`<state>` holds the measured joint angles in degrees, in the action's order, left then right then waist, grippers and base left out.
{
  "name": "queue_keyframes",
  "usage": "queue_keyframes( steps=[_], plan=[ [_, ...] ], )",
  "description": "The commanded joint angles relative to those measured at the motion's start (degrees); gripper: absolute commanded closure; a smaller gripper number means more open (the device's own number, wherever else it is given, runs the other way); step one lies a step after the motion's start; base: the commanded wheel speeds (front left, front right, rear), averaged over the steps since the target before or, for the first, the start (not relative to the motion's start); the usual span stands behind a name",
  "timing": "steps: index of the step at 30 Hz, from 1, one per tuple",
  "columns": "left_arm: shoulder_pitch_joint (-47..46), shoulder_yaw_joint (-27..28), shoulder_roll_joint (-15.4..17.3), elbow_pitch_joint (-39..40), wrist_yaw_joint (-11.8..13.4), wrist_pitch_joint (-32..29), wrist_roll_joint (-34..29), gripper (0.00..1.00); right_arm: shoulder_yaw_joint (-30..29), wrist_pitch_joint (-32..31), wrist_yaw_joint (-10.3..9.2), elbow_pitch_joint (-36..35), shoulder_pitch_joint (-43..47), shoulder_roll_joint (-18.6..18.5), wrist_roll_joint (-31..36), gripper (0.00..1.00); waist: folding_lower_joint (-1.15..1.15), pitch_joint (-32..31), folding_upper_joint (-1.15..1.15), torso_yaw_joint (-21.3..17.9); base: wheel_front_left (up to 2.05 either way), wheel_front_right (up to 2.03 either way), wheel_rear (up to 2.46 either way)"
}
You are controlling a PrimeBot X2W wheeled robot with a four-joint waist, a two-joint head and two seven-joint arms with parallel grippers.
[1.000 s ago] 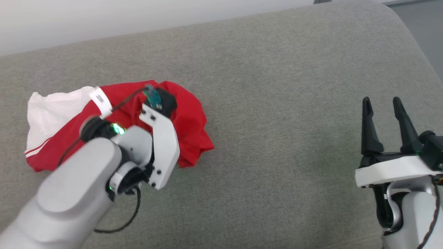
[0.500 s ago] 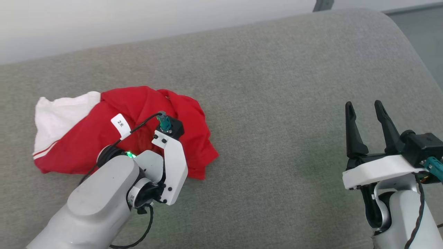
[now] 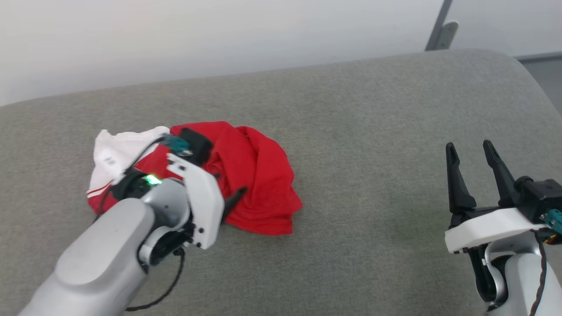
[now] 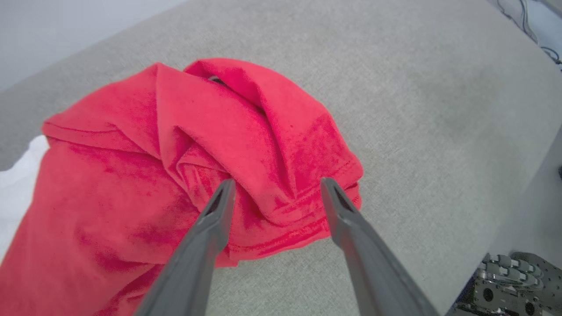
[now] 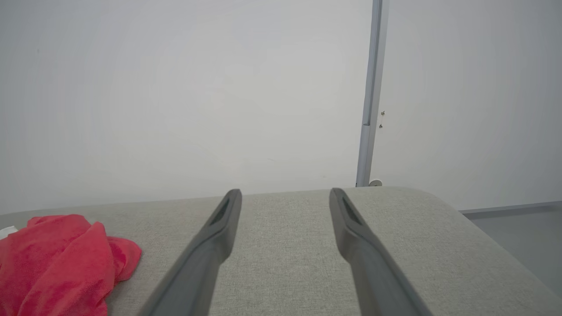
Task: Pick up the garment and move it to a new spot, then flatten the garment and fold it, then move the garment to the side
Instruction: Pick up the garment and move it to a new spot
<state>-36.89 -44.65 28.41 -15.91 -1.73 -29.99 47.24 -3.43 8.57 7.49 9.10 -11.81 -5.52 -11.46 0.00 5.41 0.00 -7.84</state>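
Observation:
The garment lies crumpled in a heap on the grey cushion, red with a white sleeve at its left. In the left wrist view my left gripper is open, its fingers straddling a bunched red fold near the heap's near edge, with nothing gripped. One left finger pokes out past the white wrist in the head view. My right gripper stands open and empty at the lower right, well away from the garment. In the right wrist view the right gripper points across the cushion, with the garment at the far left.
The grey cushion ends in a rounded corner at the back right, with floor beyond it. A pale wall runs behind, with a metal post against it. My left arm's cable hangs over the cushion's near part.
The left gripper has gone from shut to open and let go of the red fabric, which now lies loose in a heap. The head view has shifted, showing more wall. The right gripper stays open.

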Motion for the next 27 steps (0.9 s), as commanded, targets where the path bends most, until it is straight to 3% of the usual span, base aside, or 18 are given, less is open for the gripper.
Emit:
queue_keyframes(
  steps=[1,11,19,27],
  plan=[
    [1.5,1.2,0.9,1.1,0.4,2.6,-0.5,0.0,0.2,0.0,0.0,-0.4,0.8,-0.2,0.2,0.0,0.0,-0.7,0.0,0.9,0.0,0.0,0.0],
    [10.0,8.4,4.4,5.5,2.6,24.1,-2.4,0.0,-0.5,1.7,0.0,-0.9,2.5,-1.3,1.1,0.0,0.0,-2.3,0.0,3.7,0.0,0.0,0.0],
    [18.4,13.8,6.7,6.2,5.6,37.4,-2.4,0.0,-1.2,2.3,0.0,-1.3,4.1,-1.4,1.4,0.0,0.0,-3.4,0.0,5.2,0.0,0.0,0.0],
    [26.1,18.5,7.5,6.8,7.0,43.7,0.1,0.0,-1.6,2.3,0.0,-1.8,5.2,-1.1,1.7,0.0,0.0,-4.0,0.0,6.3,0.0,0.0,0.0]
  ],
)
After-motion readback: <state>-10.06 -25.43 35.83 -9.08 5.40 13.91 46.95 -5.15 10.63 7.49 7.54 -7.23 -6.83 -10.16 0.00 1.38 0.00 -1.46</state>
